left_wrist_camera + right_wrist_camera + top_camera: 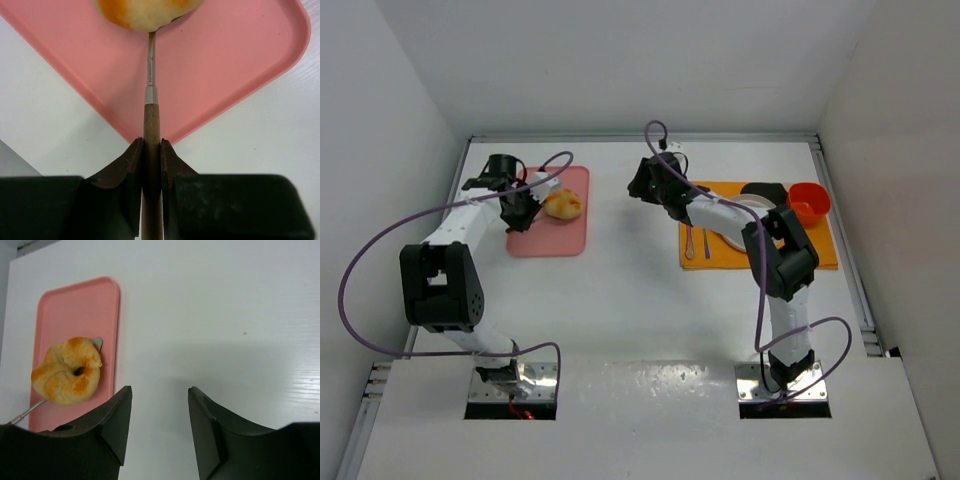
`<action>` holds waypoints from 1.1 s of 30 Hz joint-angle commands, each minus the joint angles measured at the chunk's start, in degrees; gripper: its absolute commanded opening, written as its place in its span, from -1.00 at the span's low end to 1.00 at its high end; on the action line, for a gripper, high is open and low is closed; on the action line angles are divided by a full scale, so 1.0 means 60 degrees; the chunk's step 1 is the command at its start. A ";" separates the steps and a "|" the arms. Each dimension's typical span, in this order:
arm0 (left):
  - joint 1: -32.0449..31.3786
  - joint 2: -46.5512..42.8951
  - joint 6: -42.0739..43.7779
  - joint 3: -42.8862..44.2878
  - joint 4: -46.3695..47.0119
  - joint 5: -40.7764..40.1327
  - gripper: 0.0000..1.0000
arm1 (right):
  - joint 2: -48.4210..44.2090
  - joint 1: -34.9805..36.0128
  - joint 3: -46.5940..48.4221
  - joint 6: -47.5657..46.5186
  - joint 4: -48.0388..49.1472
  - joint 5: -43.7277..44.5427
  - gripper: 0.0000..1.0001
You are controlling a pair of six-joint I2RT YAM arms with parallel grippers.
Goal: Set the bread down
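Observation:
The bread (pixel 563 204) is a round golden bun with a dark centre, over the pink tray (pixel 555 238) at the back left. My left gripper (pixel 520 214) is shut on the wooden handle of a utensil (pixel 150 120). The utensil's metal shaft runs forward under the bread (pixel 145 12), and in the right wrist view its tip peeks out behind the bread (pixel 67 371). Whether the bun rests on the tray (pixel 225 75) or is raised off it I cannot tell. My right gripper (pixel 160 390) hangs open and empty over bare white table, right of the tray (pixel 75 305).
An orange mat (pixel 820 252) lies at the back right with a white plate (pixel 738 232), a red cup (pixel 809 201), a dark dish (pixel 765 190) and a spoon (pixel 689 243) on it. White walls close in the table on three sides.

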 commanded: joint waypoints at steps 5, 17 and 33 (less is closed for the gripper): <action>-0.0059 0.0072 0.0187 -0.0469 0.0260 -0.0083 -1.00 | -0.0919 -0.0291 -0.1134 0.0153 0.1051 0.0311 -0.01; -0.0234 0.1010 -0.0076 -0.1232 0.0714 -0.0273 -1.00 | -0.1081 -0.0408 -0.1691 0.0314 0.1139 0.0400 -0.01; -0.0234 0.1493 -0.0369 -0.1320 0.1007 -0.0185 -0.40 | -0.1168 -0.0555 -0.2058 0.0460 0.1169 0.0385 -0.01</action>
